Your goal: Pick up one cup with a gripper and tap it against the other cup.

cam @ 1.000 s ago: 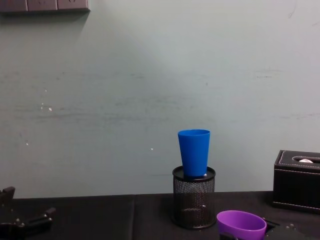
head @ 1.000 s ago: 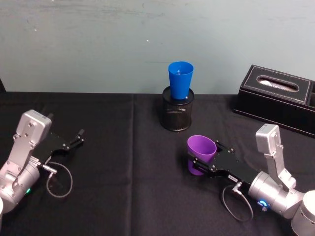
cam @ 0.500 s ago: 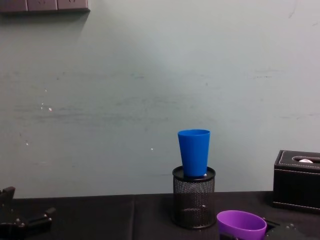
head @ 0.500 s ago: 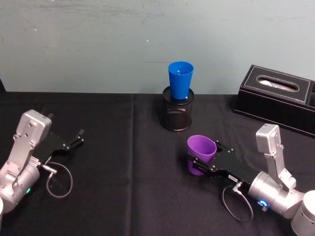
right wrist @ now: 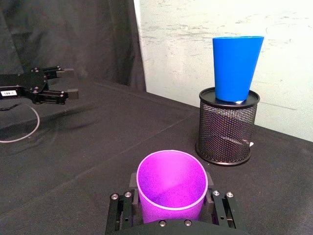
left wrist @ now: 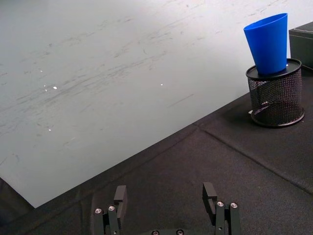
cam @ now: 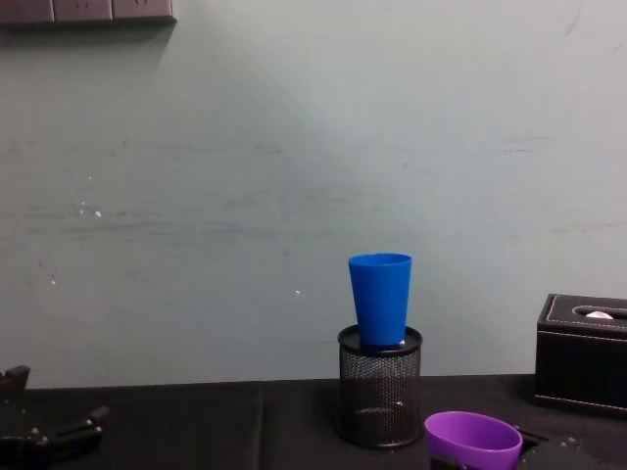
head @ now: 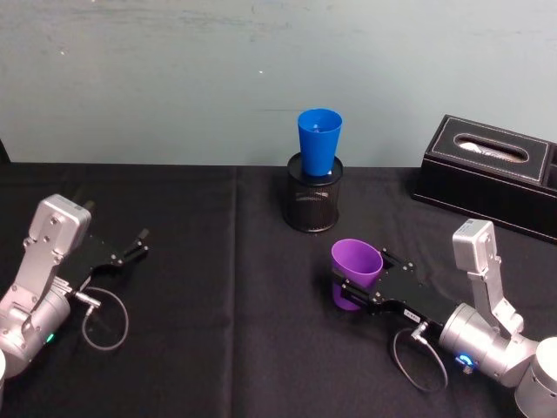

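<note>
My right gripper [head: 359, 273] is shut on the short purple cup [head: 355, 266], its fingers clamped on either side of the cup's wall in the right wrist view [right wrist: 171, 188]. The cup's mouth faces up, low over the black cloth at the right front; I cannot tell whether it touches the cloth. The taller blue cup [head: 318, 139] stands upright on an upturned black mesh pen holder [head: 313, 202] behind it, well apart from the purple cup. My left gripper [head: 139, 242] rests open on the far left with nothing between its fingers [left wrist: 209, 193].
A black tissue box [head: 487, 174] stands at the back right. A pale wall runs close behind the table. Black cloth [head: 218, 287] covers the table, with a fold line left of the holder.
</note>
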